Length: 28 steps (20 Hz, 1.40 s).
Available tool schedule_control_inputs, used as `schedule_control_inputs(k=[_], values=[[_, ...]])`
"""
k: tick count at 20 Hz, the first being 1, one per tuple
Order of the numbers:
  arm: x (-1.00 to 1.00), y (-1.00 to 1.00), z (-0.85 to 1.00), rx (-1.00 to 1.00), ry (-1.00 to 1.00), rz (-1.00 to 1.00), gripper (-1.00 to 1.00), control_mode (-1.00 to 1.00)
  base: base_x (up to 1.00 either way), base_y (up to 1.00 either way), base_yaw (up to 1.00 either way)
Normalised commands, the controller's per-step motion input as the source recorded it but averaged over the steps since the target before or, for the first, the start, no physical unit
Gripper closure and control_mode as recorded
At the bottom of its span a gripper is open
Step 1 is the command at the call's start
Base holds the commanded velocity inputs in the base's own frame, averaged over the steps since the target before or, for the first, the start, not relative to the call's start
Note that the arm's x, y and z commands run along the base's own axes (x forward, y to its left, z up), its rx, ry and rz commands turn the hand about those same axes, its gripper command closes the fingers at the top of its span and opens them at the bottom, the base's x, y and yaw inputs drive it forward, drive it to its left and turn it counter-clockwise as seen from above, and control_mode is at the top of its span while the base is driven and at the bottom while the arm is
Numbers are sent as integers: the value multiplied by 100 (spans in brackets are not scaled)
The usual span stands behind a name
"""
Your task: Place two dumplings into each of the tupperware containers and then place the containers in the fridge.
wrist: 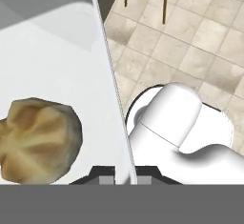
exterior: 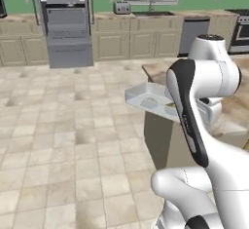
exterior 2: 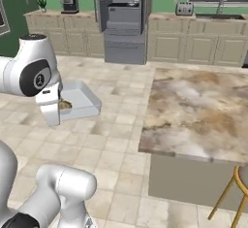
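Note:
One tupperware container [exterior 2: 80, 98], a pale translucent tray, hangs in the air over the tiled floor, beside the island counter. My gripper [exterior 2: 57, 106] is shut on its near rim. In the hand view the rim [wrist: 112, 75] runs between my fingertips [wrist: 107, 175], and a tan dumpling [wrist: 38, 139] lies inside the tray close to the gripper [wrist: 121, 176]. The same dumpling [exterior 2: 64, 105] shows from the right base view. From the left base view the container [exterior: 146, 96] juts out left of my arm. The fridge [exterior: 65, 23] stands open at the far wall, also seen as the fridge [exterior 2: 123, 18].
The marbled island counter [exterior 2: 198, 110] is to my right, with a wooden stool [exterior 2: 237, 188] at its near corner. Cabinets, a toaster [exterior: 121, 8], a sink and a dark dishwasher [exterior: 192, 35] line the back wall. Open tiled floor lies between me and the fridge.

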Motion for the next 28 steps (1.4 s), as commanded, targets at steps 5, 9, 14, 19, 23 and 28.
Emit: schedule_control_inputs(k=[5,9,14,19,23,28], values=[[0,0,0,0,0,0,100,100,100,97,-3],[0,0,0,0,0,0,100,100,100,57,-6],[0,0,0,0,0,0,100,100,100,36,-9],[0,0,0,0,0,0,100,100,100,36,-3],[0,0,0,0,0,0,100,100,100,77,0],[0,0,0,0,0,0,100,100,100,67,0]])
